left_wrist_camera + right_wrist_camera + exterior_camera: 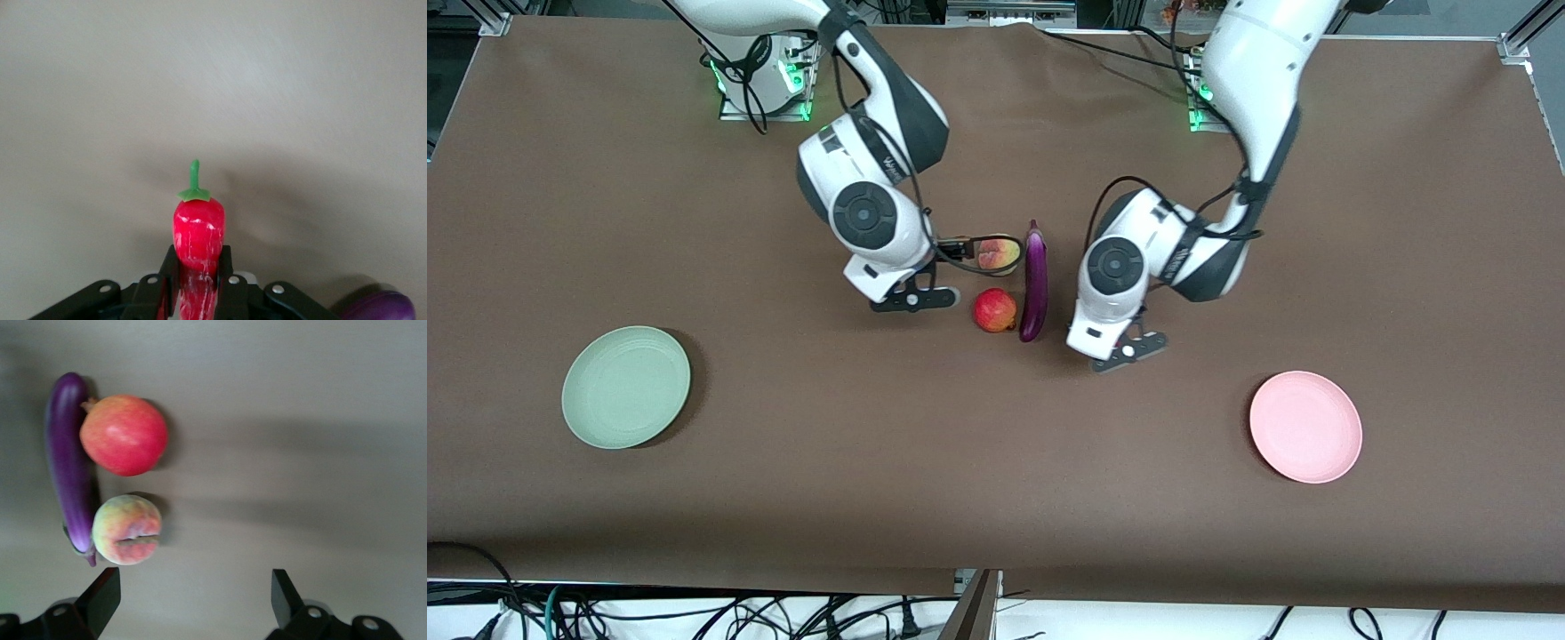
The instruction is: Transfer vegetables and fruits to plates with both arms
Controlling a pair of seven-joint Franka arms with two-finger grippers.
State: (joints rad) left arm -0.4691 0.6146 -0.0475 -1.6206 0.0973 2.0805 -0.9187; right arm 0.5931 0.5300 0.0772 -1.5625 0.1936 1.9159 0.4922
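Observation:
My left gripper [198, 261] is shut on the red chili pepper [198, 227], whose green stem points away from the fingers. In the front view this gripper [1129, 349] is low over the table beside the purple eggplant [1034, 280], and the chili is hidden under it. My right gripper [193, 581] is open and empty, well above the table [914, 300] beside the peach [999, 254] and the red apple [994, 310]. The peach [127, 529], apple [124, 435] and eggplant [69, 460] lie together. The eggplant's end shows in the left wrist view [380, 307].
The pale green plate [626, 387] lies toward the right arm's end of the table, nearer to the front camera than the fruits. The pale pink plate [1305, 427] lies toward the left arm's end. Both are bare. A brown cloth [960, 462] covers the table.

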